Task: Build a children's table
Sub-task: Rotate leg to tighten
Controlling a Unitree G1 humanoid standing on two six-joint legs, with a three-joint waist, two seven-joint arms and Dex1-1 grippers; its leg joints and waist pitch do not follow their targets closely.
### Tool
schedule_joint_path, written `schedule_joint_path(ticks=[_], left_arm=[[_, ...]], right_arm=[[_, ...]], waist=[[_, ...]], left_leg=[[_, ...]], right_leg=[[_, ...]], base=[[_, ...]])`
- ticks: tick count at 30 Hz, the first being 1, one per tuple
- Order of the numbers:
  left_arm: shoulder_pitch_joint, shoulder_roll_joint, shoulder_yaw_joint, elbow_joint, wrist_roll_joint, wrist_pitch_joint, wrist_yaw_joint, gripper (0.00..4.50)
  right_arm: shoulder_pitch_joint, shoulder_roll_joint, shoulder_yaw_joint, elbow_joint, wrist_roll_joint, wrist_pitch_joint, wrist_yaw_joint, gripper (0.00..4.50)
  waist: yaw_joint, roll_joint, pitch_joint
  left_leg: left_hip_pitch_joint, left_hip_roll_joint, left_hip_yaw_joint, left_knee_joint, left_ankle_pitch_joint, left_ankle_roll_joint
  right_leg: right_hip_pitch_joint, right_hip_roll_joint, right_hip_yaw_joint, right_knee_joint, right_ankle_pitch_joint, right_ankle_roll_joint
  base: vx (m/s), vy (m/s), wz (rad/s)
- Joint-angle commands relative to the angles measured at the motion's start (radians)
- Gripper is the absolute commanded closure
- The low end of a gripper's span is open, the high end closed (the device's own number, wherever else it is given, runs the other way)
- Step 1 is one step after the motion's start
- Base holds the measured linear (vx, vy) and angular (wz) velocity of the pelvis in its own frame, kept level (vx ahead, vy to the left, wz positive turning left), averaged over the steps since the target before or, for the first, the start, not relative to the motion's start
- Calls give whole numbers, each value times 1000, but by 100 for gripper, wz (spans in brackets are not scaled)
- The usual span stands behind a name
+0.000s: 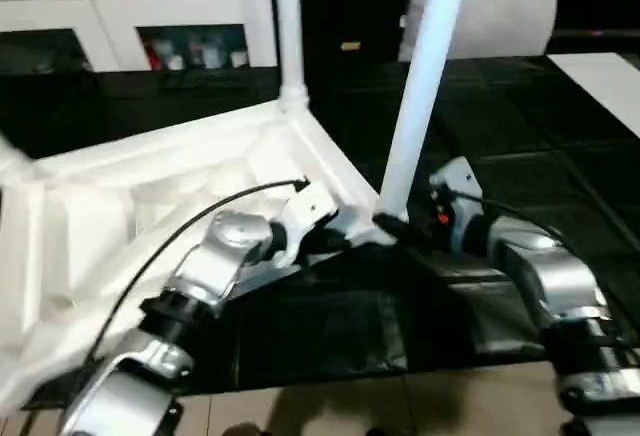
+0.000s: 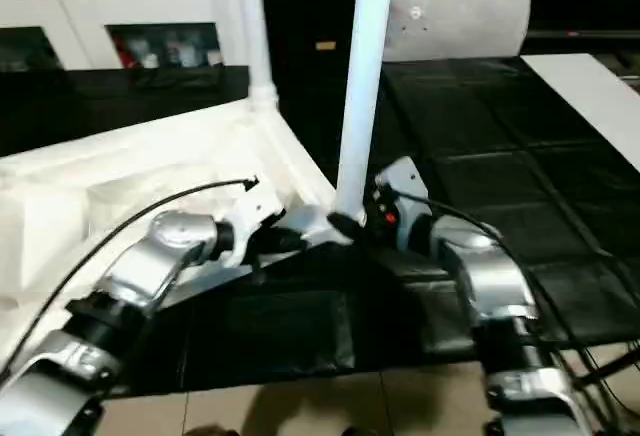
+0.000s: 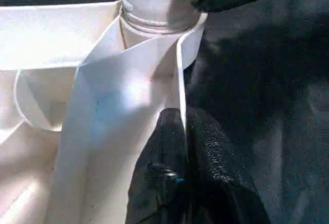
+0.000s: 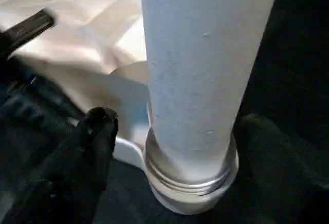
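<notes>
Nearest the camera, the robot's left gripper is clamped tight on the thin side wall of the upturned white table top, which lies ribs-up on a black-covered worktable. The right gripper stands with fingers spread at the base of a leg seated upright in the near corner socket, one black finger just beside it. Farther back a second leg rises from another corner, with a white cabinet and pillow behind.
</notes>
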Motion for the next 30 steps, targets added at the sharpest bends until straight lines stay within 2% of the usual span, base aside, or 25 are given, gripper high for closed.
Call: schedule_joint_path(ticks=[1,5,6,7,11,15,16,18,20,21,22,25,27,30], left_arm=[[0,26,-38,-33,-17,-58,-115,450],[0,50,-52,-32,-22,-91,-175,450],[3,79,-69,-38,-26,-108,-238,450],[4,90,-75,-38,-27,-114,-262,450],[1,112,-83,-36,-39,-137,-325,450],[2,118,-87,-37,-44,-142,-351,450],[0,117,-87,-35,-45,-145,-355,450],[-4,111,-84,-30,-44,-147,-353,450],[-8,106,-83,-22,-43,-153,-355,450],[-8,106,-83,-21,-43,-153,-355,450],[-9,105,-83,-20,-44,-153,-355,450],[-9,106,-85,-19,-45,-154,-356,450],[-8,106,-85,-18,-44,-155,-356,450],[-7,106,-82,-15,-45,-151,-357,450]], right_arm=[[10,-59,16,-2,4,-73,102,32],[19,-92,25,8,23,-105,183,32],[25,-110,30,-3,46,-99,248,32],[28,-117,33,-10,56,-91,277,58],[33,-137,55,-21,92,-81,365,92],[34,-141,70,-21,96,-78,399,116],[33,-141,75,-18,97,-77,410,137],[31,-139,80,-14,101,-72,426,154],[31,-135,91,-15,108,-60,442,167],[30,-133,93,-15,108,-61,440,167],[30,-132,94,-14,107,-62,439,198],[28,-128,96,-11,111,-56,443,202],[27,-123,97,-7,112,-54,444,238],[35,-110,96,1,120,-50,449,249]], waist=[[3,-10,-80],[14,-10,-80],[16,-10,-80],[17,-9,-81],[24,-9,-81],[26,-11,-79],[27,-17,-81],[29,-13,-81],[34,-15,-81],[36,-15,-82],[36,-15,-82],[39,-15,-84],[40,-14,-85],[40,-15,-84]], left_leg=[[2,26,-2,-56,-124,88],[1,26,-1,-55,-130,94],[2,26,-1,-54,-130,95],[2,28,-1,-55,-130,98],[1,29,-2,-54,-134,98],[2,27,-1,-54,-153,85],[2,27,-2,-54,-148,82],[2,28,-1,-52,-143,79],[2,26,-1,-52,-142,78],[3,27,-1,-52,-136,77],[3,27,-1,-52,-136,77],[1,27,-2,-51,-123,77],[1,27,-2,-50,-121,77],[0,25,-1,-50,-123,77]], right_leg=[[68,-73,60,-67,-249,-156],[68,-73,60,-64,-253,-162],[68,-73,59,-65,-257,-162],[68,-73,60,-64,-257,-163],[68,-74,58,-62,-253,-172],[65,-74,58,-68,-316,-154],[68,-74,57,-69,-328,-148],[65,-74,58,-68,-334,-145],[65,-74,58,-69,-348,-137],[64,-74,58,-69,-346,-134],[64,-74,58,-69,-346,-134],[65,-73,59,-64,-320,-138],[65,-73,59,-62,-309,-141],[65,-73,58,-64,-316,-139]], base=[[0,0,0],[0,0,0],[0,0,0],[0,0,0],[0,0,0],[0,0,0],[0,0,0],[0,0,0],[0,0,0],[0,0,0],[0,0,0],[0,0,0],[0,0,0],[0,0,0]])
